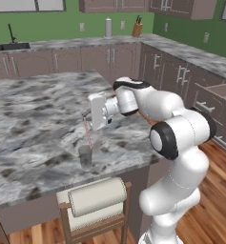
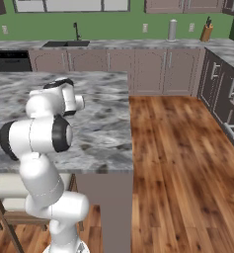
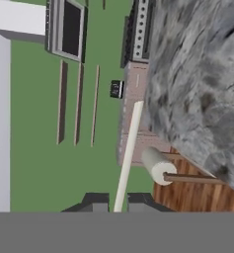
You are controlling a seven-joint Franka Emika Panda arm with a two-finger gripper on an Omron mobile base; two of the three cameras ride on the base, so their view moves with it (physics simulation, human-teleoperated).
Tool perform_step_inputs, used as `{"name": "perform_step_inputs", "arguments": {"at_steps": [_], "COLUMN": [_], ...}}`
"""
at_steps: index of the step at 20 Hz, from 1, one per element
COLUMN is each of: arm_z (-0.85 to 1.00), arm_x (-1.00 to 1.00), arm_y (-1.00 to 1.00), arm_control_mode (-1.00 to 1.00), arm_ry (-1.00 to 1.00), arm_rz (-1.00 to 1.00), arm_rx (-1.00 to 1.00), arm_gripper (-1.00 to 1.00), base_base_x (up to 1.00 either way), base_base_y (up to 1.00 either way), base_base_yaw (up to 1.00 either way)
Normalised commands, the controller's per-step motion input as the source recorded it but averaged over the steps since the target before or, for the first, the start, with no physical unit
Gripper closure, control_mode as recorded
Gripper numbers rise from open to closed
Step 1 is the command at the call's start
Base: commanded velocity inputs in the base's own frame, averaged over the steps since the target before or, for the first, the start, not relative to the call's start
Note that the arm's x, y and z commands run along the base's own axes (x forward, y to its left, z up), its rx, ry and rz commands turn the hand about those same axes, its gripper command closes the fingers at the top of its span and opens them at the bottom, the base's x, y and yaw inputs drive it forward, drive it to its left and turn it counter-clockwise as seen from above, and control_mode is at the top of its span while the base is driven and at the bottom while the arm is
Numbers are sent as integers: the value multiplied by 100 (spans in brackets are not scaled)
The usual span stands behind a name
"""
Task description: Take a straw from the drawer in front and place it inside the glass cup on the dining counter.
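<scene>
Holding straw (image 1: 88,132) clenched in tool (image 1: 92,116) above glass cup (image 1: 85,156) on dining tabletop (image 1: 33,119), lower tip near rim. Risk: tilt or early release drops straw outside cup, or tip nudges cup over.

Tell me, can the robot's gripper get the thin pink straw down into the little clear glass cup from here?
Probably yes. The gripper, shut on the thin reddish-pink straw, hangs over the small clear glass cup on the marbled dining counter. The straw's lower end points at the cup's open mouth, and nothing lies between.
</scene>
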Motion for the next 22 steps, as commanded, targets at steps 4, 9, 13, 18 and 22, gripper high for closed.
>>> {"name": "perform_step_inputs", "arguments": {"at_steps": [4,9,13,18,22], "arm_z": [-17,-12,-9,-8,-9], "arm_x": [10,12,14,7,4], "arm_y": [11,12,11,6,1], "arm_control_mode": [-100,-100,-100,-100,-100], "arm_ry": [0,0,0,0,-1], "arm_rz": [2,4,6,7,8], "arm_rx": [0,0,0,0,0], "arm_gripper": [100,100,100,100,100], "base_base_x": [0,0,0,0,0], "base_base_y": [0,0,0,0,0], "base_base_yaw": [0,0,0,0,0]}}
